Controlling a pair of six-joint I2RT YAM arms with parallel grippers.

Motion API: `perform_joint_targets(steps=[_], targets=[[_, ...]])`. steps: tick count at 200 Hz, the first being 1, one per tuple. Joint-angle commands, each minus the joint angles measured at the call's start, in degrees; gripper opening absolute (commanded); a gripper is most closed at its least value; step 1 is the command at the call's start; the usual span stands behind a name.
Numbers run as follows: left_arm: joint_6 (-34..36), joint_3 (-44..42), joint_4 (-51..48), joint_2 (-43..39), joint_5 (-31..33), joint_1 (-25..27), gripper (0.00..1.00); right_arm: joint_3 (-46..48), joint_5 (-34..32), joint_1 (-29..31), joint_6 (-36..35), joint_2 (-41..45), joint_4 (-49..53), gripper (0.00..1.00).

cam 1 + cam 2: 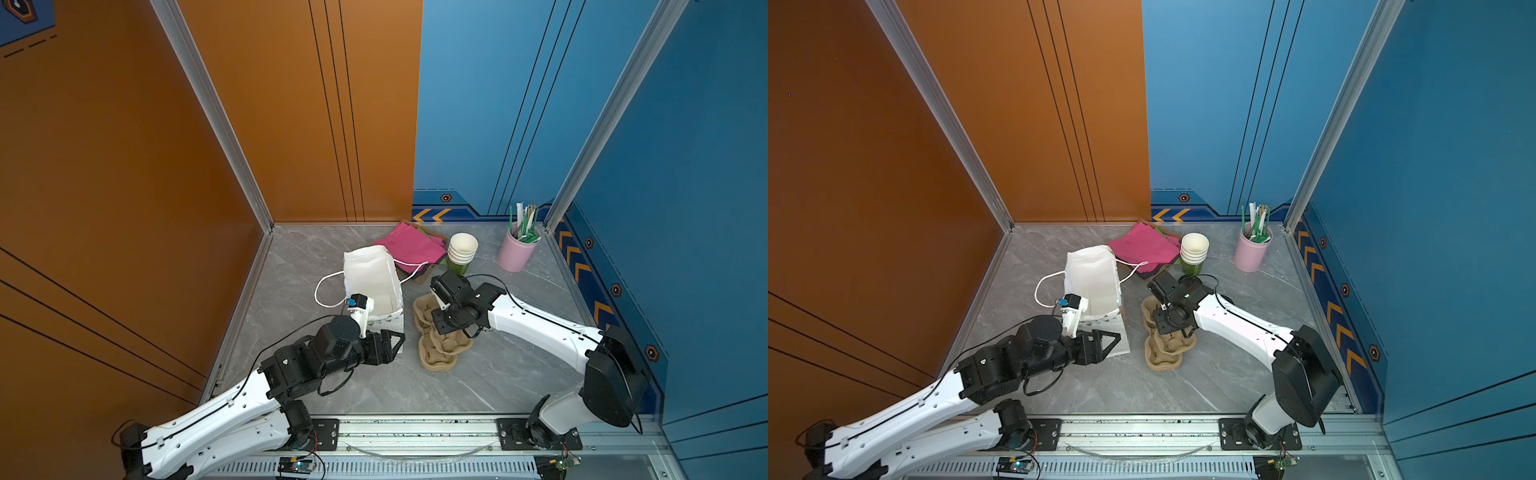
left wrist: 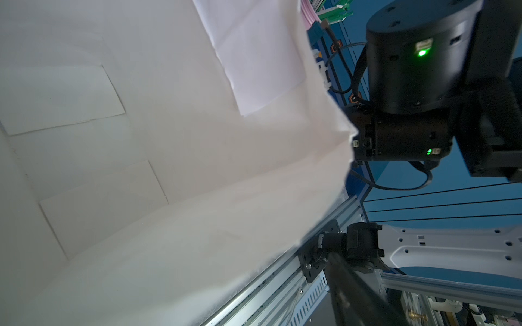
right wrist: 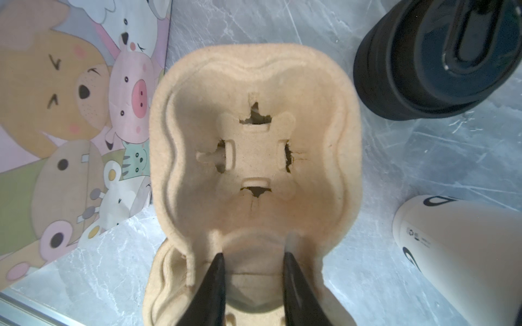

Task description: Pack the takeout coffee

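The takeout coffee [image 3: 457, 254] shows only in the right wrist view: a white paper cup with dark lettering beside the carrier, its lid out of frame. In both top views the right arm hides it. A tan pulp cup carrier [image 1: 440, 353] [image 1: 1163, 357] [image 3: 254, 141] lies mid-table. My right gripper [image 3: 254, 254] [image 1: 442, 328] points down onto it, jaws closed on the ridge between two wells. A white paper bag [image 1: 372, 278] [image 1: 1094, 278] stands left of the carrier, mouth up. My left gripper [image 1: 392, 343] [image 1: 1104, 343] is at that mouth, jaws wide. One dark finger [image 2: 350, 285] shows outside the bag wall [image 2: 169, 169].
A stack of lidless white cups [image 1: 462, 251] with a green lowest cup stands behind the right wrist. Beside the cups lie pink folded bags [image 1: 411, 245]. A pink straw holder [image 1: 517, 249] is at the back right. Black lids [image 3: 437, 56] sit near the carrier. A metal rail [image 1: 415, 432] runs along the front.
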State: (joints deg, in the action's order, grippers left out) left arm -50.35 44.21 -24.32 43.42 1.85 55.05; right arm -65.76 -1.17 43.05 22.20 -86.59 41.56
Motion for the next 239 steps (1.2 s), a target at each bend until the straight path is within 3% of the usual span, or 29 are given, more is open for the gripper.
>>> perform_joint_targets(steps=[1, 49, 79, 124, 147, 180, 239], targets=[[2.2, 4.9, -3.7, -1.6, -0.2, -0.7, 0.82, -1.7, -1.2, -0.3, 1.2, 3.8, 2.3, 0.29], [7.5, 16.1, -12.4, -0.4, 1.6, -0.8, 0.84, -1.4, -3.6, -0.6, 2.0, 8.3, 3.9, 0.29], [15.1, 27.5, -24.4, 5.1, 4.4, -5.1, 0.84, -0.6, -5.6, -1.4, 3.2, 11.9, 3.9, 0.28], [23.2, 37.2, -29.8, 14.9, -6.9, -21.7, 0.8, -1.0, -7.4, -2.4, 3.8, 17.3, 3.9, 0.27], [27.9, 43.3, -32.3, 21.3, -9.1, -28.2, 0.78, -1.9, -7.9, -4.4, 3.6, 19.6, 4.1, 0.27], [37.9, 52.5, -36.1, 31.0, -11.4, -33.4, 0.76, -4.1, -6.8, -4.8, 2.9, 20.7, 4.9, 0.27], [54.2, 62.5, -40.7, 44.6, -18.2, -37.9, 0.72, -8.6, -4.3, -4.8, 3.0, 21.4, 5.5, 0.26]])
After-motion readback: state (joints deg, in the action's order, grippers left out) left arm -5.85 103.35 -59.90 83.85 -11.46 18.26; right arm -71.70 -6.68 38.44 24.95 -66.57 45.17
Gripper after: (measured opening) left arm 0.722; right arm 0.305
